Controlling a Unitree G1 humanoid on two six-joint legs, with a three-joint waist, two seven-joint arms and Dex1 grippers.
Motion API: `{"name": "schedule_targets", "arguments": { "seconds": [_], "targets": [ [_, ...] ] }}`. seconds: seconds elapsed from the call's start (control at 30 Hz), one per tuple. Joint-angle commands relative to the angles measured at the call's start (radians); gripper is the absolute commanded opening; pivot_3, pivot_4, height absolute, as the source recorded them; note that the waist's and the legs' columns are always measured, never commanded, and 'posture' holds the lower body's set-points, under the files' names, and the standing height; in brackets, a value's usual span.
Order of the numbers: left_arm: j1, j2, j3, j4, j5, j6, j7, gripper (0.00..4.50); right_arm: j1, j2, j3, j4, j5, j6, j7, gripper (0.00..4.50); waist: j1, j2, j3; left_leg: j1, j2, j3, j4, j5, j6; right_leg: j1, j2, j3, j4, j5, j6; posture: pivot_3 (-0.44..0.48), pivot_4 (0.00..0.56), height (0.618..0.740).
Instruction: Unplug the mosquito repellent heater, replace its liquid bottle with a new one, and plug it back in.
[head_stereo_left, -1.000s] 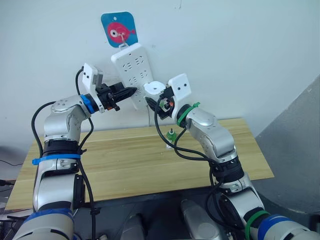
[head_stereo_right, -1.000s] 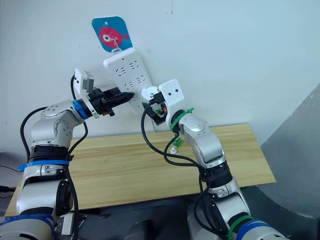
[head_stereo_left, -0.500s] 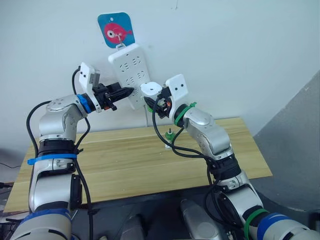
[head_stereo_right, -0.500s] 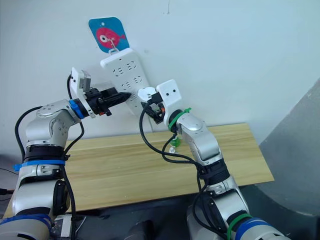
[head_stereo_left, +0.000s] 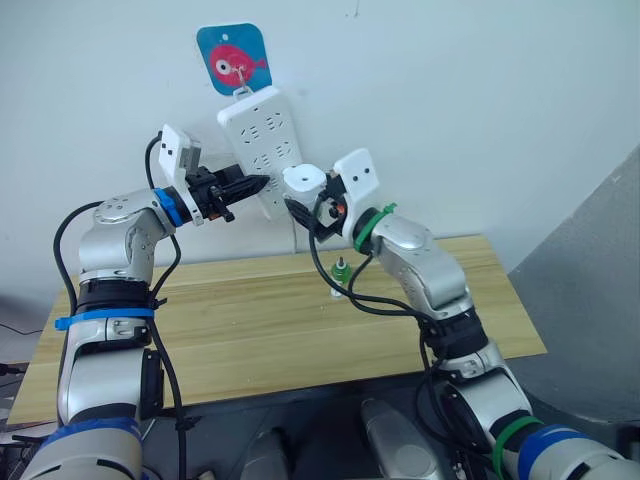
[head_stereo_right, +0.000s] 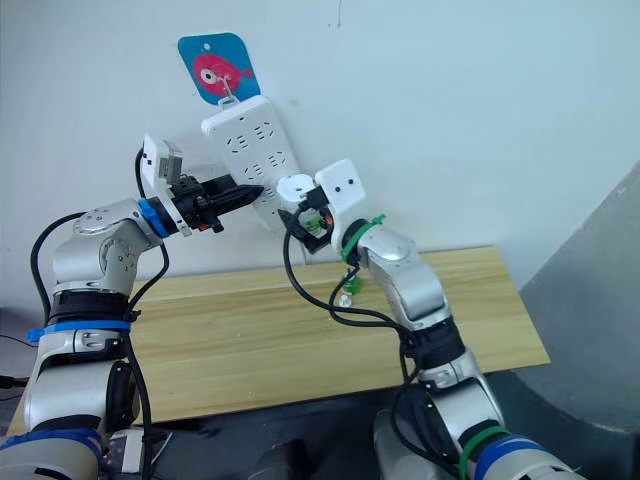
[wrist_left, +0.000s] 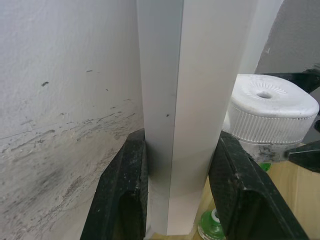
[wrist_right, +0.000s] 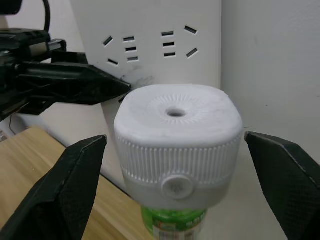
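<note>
1. Power strip (head_stereo_left: 262, 150) — long, white, hung tilted on the wall under a blue fish hook plate (head_stereo_left: 233, 58). I see several rows of sockets on its face.
2. Left gripper (head_stereo_left: 250, 185) — raised to the strip's lower left edge. In my left wrist view both black fingers (wrist_left: 125, 195) press the strip's two sides, so it is clamped on the strip's edge.
3. Heater (wrist_right: 177, 142) — white, rounded, ribbed rim, round vent hole in its top. It sits at the strip's lower right corner, just beside the left fingertips; whether its prongs are in a socket I cannot tell.
4. Bottle (wrist_right: 174, 224) — green with a label, fitted under the heater; only its upper part shows.
5. Right gripper (head_stereo_left: 303, 205) — up at the heater. In my right wrist view its fingers (wrist_right: 75, 190) stand wide apart on either side of the heater, clear of it — not gripping.
6. Second bottle (head_stereo_left: 342, 274) — small, green, upright on the table, below the right forearm.
7. Table (head_stereo_left: 250, 330) — light wood planks, set against the wall.
</note>
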Motion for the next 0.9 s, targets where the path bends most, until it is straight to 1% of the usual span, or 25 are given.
{"name": "schedule_targets", "arguments": {
  "seconds": [0.03,0.13,0.2,0.23,0.3,0.37,0.47,0.57,0.7,0.77,0.8,0.83,0.9],
  "targets": [
    [0.003,0.022,0.032,0.026,0.021,-0.029,0.057,1.32,0.020,-0.047,0.015,-0.126,0.028,0.047,0.056,4.50,0.000,0.000,0.000,0.000,0.000,0.000,0.000,0.000,0.000,0.000,0.000,0.000,0.000,0.000,0.000,-0.200,0.174,0.740],
    [0.003,0.030,0.040,0.046,0.033,-0.062,0.080,1.32,0.034,-0.075,0.014,-0.163,0.036,0.068,0.073,4.50,-0.002,0.000,0.000,0.001,0.001,0.000,0.000,0.000,0.000,0.000,0.001,0.000,0.001,0.000,0.000,-0.198,0.174,0.740],
    [0.014,0.047,0.036,0.048,0.044,-0.082,0.074,2.04,0.038,-0.087,0.001,-0.192,0.053,0.082,0.089,4.50,-0.003,0.000,0.000,0.001,0.001,0.001,0.001,0.001,0.000,0.000,0.001,0.001,0.002,0.000,0.000,-0.191,0.176,0.740],
    [0.020,0.055,0.036,0.044,0.045,-0.086,0.071,2.19,0.038,-0.088,-0.009,-0.208,0.070,0.094,0.096,4.50,-0.005,0.000,0.000,0.002,0.001,0.001,0.001,0.001,0.000,0.000,0.001,0.001,0.002,0.000,0.000,-0.184,0.177,0.740],
    [0.029,0.066,0.042,0.041,0.058,-0.112,0.098,2.81,0.035,-0.091,-0.019,-0.232,0.093,0.108,0.105,4.50,-0.003,0.000,0.000,0.002,0.001,0.001,0.000,0.001,0.000,-0.001,0.001,0.002,0.002,0.000,0.000,-0.177,0.179,0.740],
    [0.037,0.078,0.051,0.043,0.070,-0.139,0.134,3.40,0.035,-0.100,-0.017,-0.250,0.110,0.115,0.118,4.50,0.011,0.000,0.000,0.001,0.001,0.001,-0.002,0.000,0.000,-0.002,0.001,0.001,0.001,-0.001,-0.001,-0.167,0.181,0.740],
    [0.065,0.101,0.063,0.025,0.072,-0.147,0.140,4.28,0.042,-0.122,0.000,-0.273,0.128,0.121,0.146,4.50,0.028,0.000,0.000,0.000,0.001,0.001,-0.007,0.000,0.000,-0.003,0.001,0.000,-0.002,0.000,-0.001,-0.155,0.184,0.740],
    [0.110,0.128,0.080,-0.020,0.060,-0.130,0.133,4.28,0.047,-0.151,0.024,-0.287,0.126,0.103,0.171,4.50,0.039,0.000,0.000,-0.001,0.001,0.001,-0.010,0.000,0.000,-0.003,0.000,0.000,-0.006,0.000,-0.001,-0.147,0.186,0.740],
    [0.262,0.180,0.133,-0.192,0.020,-0.077,0.111,4.28,0.062,-0.190,0.047,-0.324,0.134,0.071,0.216,4.50,0.052,0.000,0.001,-0.001,0.001,0.001,-0.013,0.000,0.000,-0.003,0.000,0.000,-0.010,0.001,-0.003,-0.126,0.193,0.740],
    [0.395,0.190,0.173,-0.351,-0.022,-0.021,0.109,4.28,0.076,-0.214,0.058,-0.348,0.141,0.053,0.247,4.50,0.056,0.000,0.001,-0.001,0.002,0.001,-0.014,0.000,0.000,-0.003,0.000,-0.001,-0.011,0.002,-0.006,-0.114,0.194,0.740],
    [0.478,0.182,0.201,-0.462,-0.062,0.028,0.121,4.28,0.084,-0.219,0.059,-0.357,0.145,0.051,0.253,4.50,0.061,0.000,0.001,-0.001,0.002,0.001,-0.014,0.000,0.000,-0.003,0.000,0.000,-0.012,0.002,-0.006,-0.103,0.196,0.740],
    [0.552,0.168,0.222,-0.562,-0.094,0.053,0.130,4.31,0.092,-0.223,0.061,-0.363,0.147,0.046,0.258,4.33,0.067,0.000,0.002,-0.001,0.002,0.002,-0.014,0.000,0.000,-0.003,-0.001,0.000,-0.012,0.002,-0.007,-0.098,0.197,0.740],
    [0.712,0.106,0.254,-0.801,-0.159,0.112,0.204,4.32,0.108,-0.221,0.070,-0.361,0.140,0.032,0.255,3.94,0.080,-0.001,0.002,-0.001,0.002,0.002,-0.014,-0.001,-0.001,-0.003,-0.002,-0.001,-0.012,0.001,-0.007,-0.080,0.199,0.740]
  ]
}}
